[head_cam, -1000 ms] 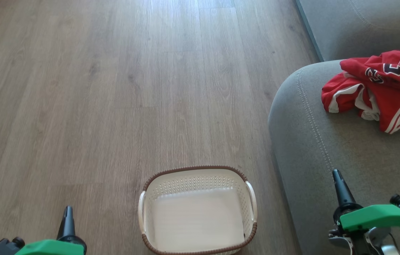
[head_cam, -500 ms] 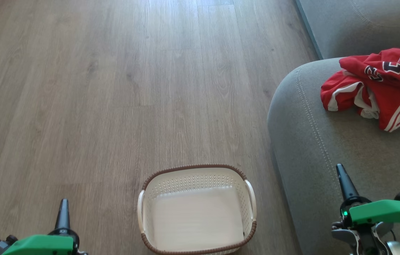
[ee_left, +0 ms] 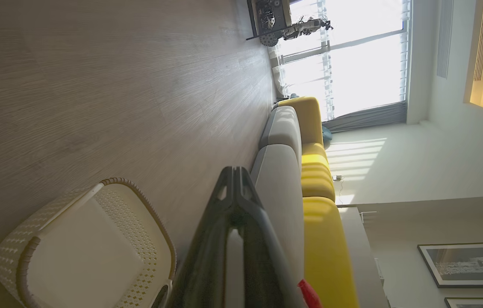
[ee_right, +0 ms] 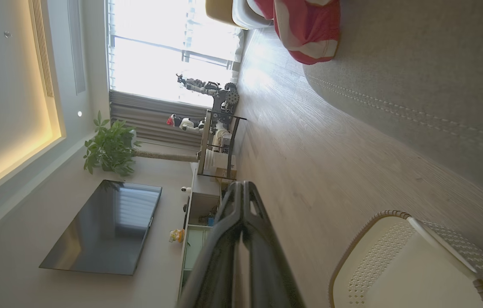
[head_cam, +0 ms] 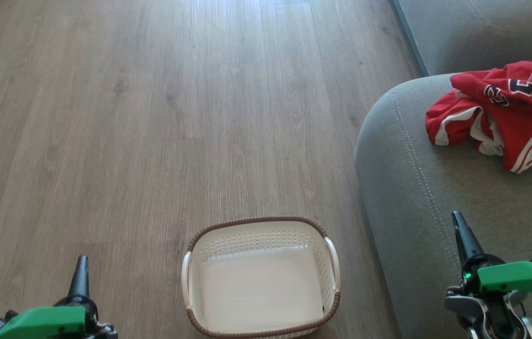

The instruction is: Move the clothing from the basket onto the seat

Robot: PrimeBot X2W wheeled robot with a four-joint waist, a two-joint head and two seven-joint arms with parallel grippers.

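The red clothing point(head_cam: 506, 113) with white trim and black numbers lies crumpled on the grey seat point(head_cam: 416, 188) at the right; it also shows in the right wrist view point(ee_right: 310, 30). The cream basket point(head_cam: 260, 278) with a brown rim stands on the floor at bottom centre, nothing inside it. My left gripper point(head_cam: 81, 263) is shut, low at the left of the basket, holding nothing. My right gripper point(head_cam: 458, 221) is shut over the seat's front part, well short of the clothing. Both wrist views show the fingers point(ee_left: 235, 201) point(ee_right: 241, 205) pressed together.
Wood floor point(head_cam: 153, 117) stretches ahead and to the left. A second grey sofa cushion point(head_cam: 482, 33) lies beyond the seat. The left wrist view shows yellow back cushions point(ee_left: 318, 171); the right wrist view shows a TV point(ee_right: 104, 226), a plant point(ee_right: 111, 147) and a rack point(ee_right: 220, 141).
The head view has shifted slightly, so basket and clothing sit a little higher. Both grippers have moved a little: the left one left and up, the right one right and up.
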